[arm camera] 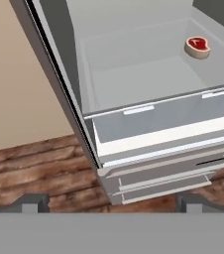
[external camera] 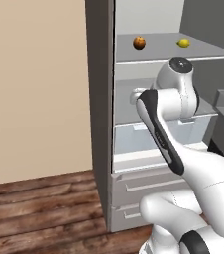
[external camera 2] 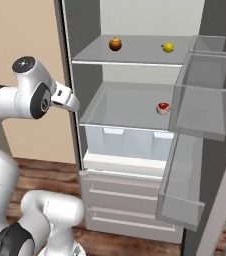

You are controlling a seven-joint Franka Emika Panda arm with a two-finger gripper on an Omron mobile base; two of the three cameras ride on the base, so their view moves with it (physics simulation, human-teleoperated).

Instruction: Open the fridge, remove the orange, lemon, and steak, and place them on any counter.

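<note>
A: Left base view, listed in order?
B: Fridge [external camera: 101,114], door swung open, pale shelved interior exposed. Orange [external camera: 139,42] on the top shelf, toward the left. Lemon [external camera: 184,43] on the same shelf, well apart to the right. White arm [external camera: 166,129] raised in front of the middle shelf, hiding most of it. Two closed drawers [external camera: 134,186] at the bottom. Beige wall [external camera: 34,84] and wooden floor [external camera: 39,208] to the left.

A: Right base view?
B: Same top shelf: orange [external camera 2: 115,44] left, lemon [external camera 2: 168,47] right, both untouched. Steak [external camera 2: 163,107] lying flat on the middle shelf, near its right end, just beside the door bins [external camera 2: 205,95]. Clear crisper bin [external camera 2: 127,142] beneath that shelf. Arm at the left, wrist beside the fridge's left wall, outside the compartment. Fingers themselves not made out from here.

A: Hand view?
B: Looking down into the middle shelf. Steak [arm camera: 197,46] at upper right, red with a pale rim, resting alone. Gripper [arm camera: 111,203] released, dark fingertips [arm camera: 32,202] set wide at the bottom corners, nothing between them. Well clear of the steak. Crisper front and drawers below, floor planks at lower left.
</note>
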